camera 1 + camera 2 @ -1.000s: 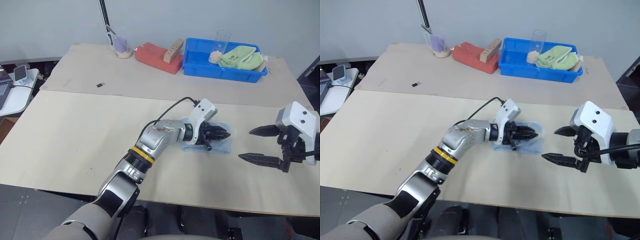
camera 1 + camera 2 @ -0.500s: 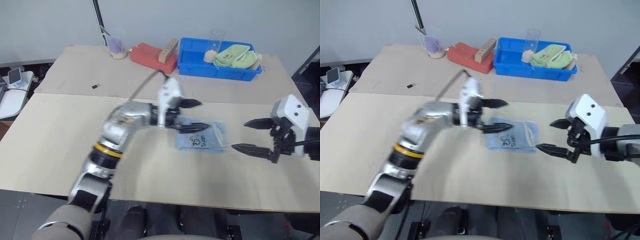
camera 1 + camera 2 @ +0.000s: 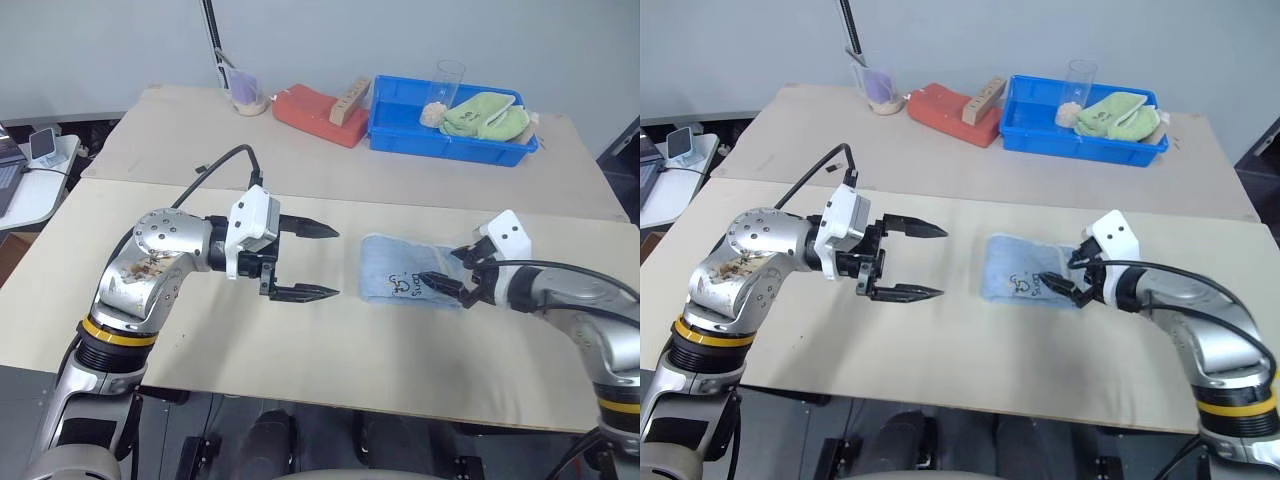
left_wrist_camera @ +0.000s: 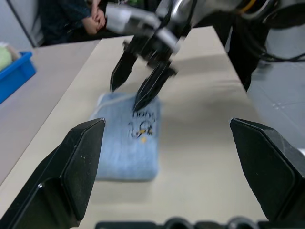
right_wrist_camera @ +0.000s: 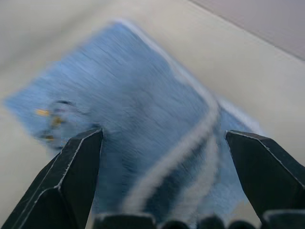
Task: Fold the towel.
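The towel [image 3: 402, 277], light blue with a pale hem and a small dark printed mark, lies folded flat on the near table, right of the middle. My right gripper [image 3: 440, 268] is open at its right edge, with both fingers spread over the cloth and nothing gripped. The right wrist view has the towel [image 5: 143, 119] close under that gripper [image 5: 163, 132]. My left gripper [image 3: 336, 262] hangs open and empty to the left of the towel, pointing toward it across a gap of bare table. The left wrist view looks past this gripper [image 4: 167, 121] at the towel [image 4: 125, 148] and the right gripper [image 4: 126, 98].
On the far table stand a blue bin [image 3: 450, 145] holding a light green cloth [image 3: 487, 115] and a clear cup [image 3: 447, 82]. Left of it lie a red pad [image 3: 315, 112] and a beaker [image 3: 245, 95]. A person [image 4: 90, 16] sits beyond the table.
My left gripper opened, let go of the towel and pulled away to the left and up. My right gripper moved in and down to the towel's right edge.
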You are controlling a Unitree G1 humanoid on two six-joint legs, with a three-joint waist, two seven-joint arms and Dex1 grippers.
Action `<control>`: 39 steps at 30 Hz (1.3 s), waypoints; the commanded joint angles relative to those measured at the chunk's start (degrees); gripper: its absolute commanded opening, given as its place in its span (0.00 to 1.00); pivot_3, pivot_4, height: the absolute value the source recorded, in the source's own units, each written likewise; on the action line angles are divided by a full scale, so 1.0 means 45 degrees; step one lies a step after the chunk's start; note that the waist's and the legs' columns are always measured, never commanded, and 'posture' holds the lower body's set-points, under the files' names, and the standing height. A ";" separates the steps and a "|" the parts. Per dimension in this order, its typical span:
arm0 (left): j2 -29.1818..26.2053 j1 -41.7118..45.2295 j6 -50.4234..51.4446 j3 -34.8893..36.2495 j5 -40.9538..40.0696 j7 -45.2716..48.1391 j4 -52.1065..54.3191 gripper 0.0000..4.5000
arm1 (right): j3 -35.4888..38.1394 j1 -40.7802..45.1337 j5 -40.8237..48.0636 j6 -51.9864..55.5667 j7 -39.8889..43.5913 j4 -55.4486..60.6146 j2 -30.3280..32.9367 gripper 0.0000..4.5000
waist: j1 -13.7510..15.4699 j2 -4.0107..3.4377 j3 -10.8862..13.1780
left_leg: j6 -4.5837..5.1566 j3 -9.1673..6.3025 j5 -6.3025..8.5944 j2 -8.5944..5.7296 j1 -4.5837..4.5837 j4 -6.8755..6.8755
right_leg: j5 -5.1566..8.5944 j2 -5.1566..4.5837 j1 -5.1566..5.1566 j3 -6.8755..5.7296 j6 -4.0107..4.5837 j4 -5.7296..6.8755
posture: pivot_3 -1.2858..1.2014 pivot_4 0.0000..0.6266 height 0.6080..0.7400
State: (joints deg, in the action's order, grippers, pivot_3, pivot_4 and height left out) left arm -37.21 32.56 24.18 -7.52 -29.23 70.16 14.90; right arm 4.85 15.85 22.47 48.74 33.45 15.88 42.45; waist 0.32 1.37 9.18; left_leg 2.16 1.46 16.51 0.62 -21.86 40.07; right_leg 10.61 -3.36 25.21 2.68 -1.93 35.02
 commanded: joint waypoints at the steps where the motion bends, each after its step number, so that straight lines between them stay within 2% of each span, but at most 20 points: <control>1: -0.0134 -0.0215 -0.0137 0.0440 -0.0149 -0.0159 0.0434 0.99 | -0.0025 0.0382 -0.0762 -0.1156 -0.0481 -0.0841 -0.0376 1.00 | -0.0066 0.0000 0.0000 | 0.0000 0.0000 0.0000 0.0001 0.0003 0.0000 | -0.0002 0.0013 -0.0002 -0.0001 0.0003 0.0000 | 0.52 0.24 0.80; 6: -0.0147 -0.0419 -0.0358 0.0472 -0.0146 -0.0109 0.0455 0.99 | -0.0102 0.0729 -0.1295 -0.1654 -0.0880 -0.2121 -0.1010 1.00 | -0.0186 0.0000 0.0000 | 0.0000 0.0000 0.0000 0.0012 0.0004 -0.0006 | -0.0003 0.0025 0.0001 -0.0007 0.0008 0.0001 | 0.52 0.24 0.80; 11: -0.0187 -0.0716 -0.0581 0.0580 -0.0174 -0.0009 0.0461 0.99 | 0.0713 0.1113 -0.0023 0.0276 -0.0819 -0.2586 -0.1866 1.00 | -0.0233 -0.0002 -0.0001 | 0.0000 -0.0002 0.0000 0.0021 0.0005 -0.0006 | -0.0005 0.0019 -0.0001 -0.0005 0.0011 0.0001 | 0.52 0.24 0.80; 15: -0.0224 -0.1076 -0.0582 0.0830 -0.0551 0.0117 0.0669 1.00 | 0.0952 0.1280 0.0684 0.1118 -0.0631 -0.2275 -0.2240 0.74 | -0.0231 -0.0002 -0.0001 | 0.0000 -0.0010 0.0000 0.0028 0.0003 -0.0011 | -0.0007 0.0021 0.0000 -0.0006 0.0015 0.0004 | 0.52 0.24 0.80; 17: -0.0240 -0.1139 -0.0414 0.0951 -0.0758 0.0129 0.0793 1.00 | 0.0794 0.1368 0.0708 0.1140 -0.0594 -0.2183 -0.2269 0.58 | -0.0238 -0.0003 -0.0001 | 0.0000 -0.0009 0.0000 0.0028 0.0003 -0.0010 | -0.0007 0.0019 0.0000 -0.0006 0.0015 0.0003 | 0.52 0.24 0.80; 24: -0.0142 -0.0851 -0.0146 0.1181 -0.0847 -0.0607 0.0853 1.00 | -0.0306 0.2073 -0.0343 -0.0787 0.0227 -0.2119 -0.1545 0.04 | -0.0241 -0.0005 -0.0001 | 0.0000 -0.0006 0.0000 0.0025 0.0006 -0.0010 | -0.0007 0.0017 0.0000 -0.0006 0.0014 0.0002 | 0.52 0.24 0.80; 25: -0.0157 -0.0807 -0.0041 0.1252 -0.1007 -0.0645 0.0933 1.00 | -0.0227 0.2339 -0.0365 -0.0962 0.0242 -0.2311 -0.1520 0.01 | -0.0253 -0.0007 0.0001 | 0.0000 -0.0005 0.0000 0.0024 0.0006 -0.0009 | -0.0007 0.0017 0.0000 -0.0006 0.0014 0.0004 | 0.52 0.24 0.80; 31: -0.0390 -0.0628 0.0338 0.2131 -0.2262 -0.0464 0.1357 1.00 | 0.0761 0.4889 -0.1245 -0.3078 -0.0741 -0.7110 -0.1537 0.01 | -0.0255 -0.0008 0.0003 | -0.0001 0.0004 0.0000 0.0022 0.0018 -0.0013 | -0.0014 0.0019 -0.0001 -0.0007 0.0023 0.0002 | 0.52 0.24 0.80; 34: -0.0568 -0.0473 0.0480 0.2221 -0.2262 -0.0629 0.1363 1.00 | 0.0519 0.5566 -0.1853 -0.3219 -0.1041 -0.9491 -0.1591 0.01 | -0.0218 -0.0007 0.0003 | -0.0001 -0.0001 0.0000 0.0015 0.0020 -0.0026 | -0.0016 0.0017 -0.0006 -0.0021 0.0028 -0.0003 | 0.52 0.24 0.80; 39: -0.0779 -0.0463 0.0653 0.2272 -0.2271 -0.0749 0.1435 1.00 | 0.0854 0.6057 -0.1944 -0.3299 -0.1323 -1.0999 -0.1898 0.01 | -0.0319 -0.0013 0.0005 | -0.0001 0.0003 0.0000 0.0006 0.0007 -0.0031 | -0.0018 0.0001 0.0001 -0.0012 0.0029 -0.0004 | 0.52 0.24 0.80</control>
State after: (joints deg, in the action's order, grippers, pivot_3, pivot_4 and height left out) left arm -40.10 29.47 26.73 1.26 -38.41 67.16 19.52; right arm 7.06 41.09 13.72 35.06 28.00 -33.73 33.16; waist -1.12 1.31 9.21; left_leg 2.15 1.48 16.51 0.67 -21.82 39.92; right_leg 10.53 -3.36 25.23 2.67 -1.79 35.03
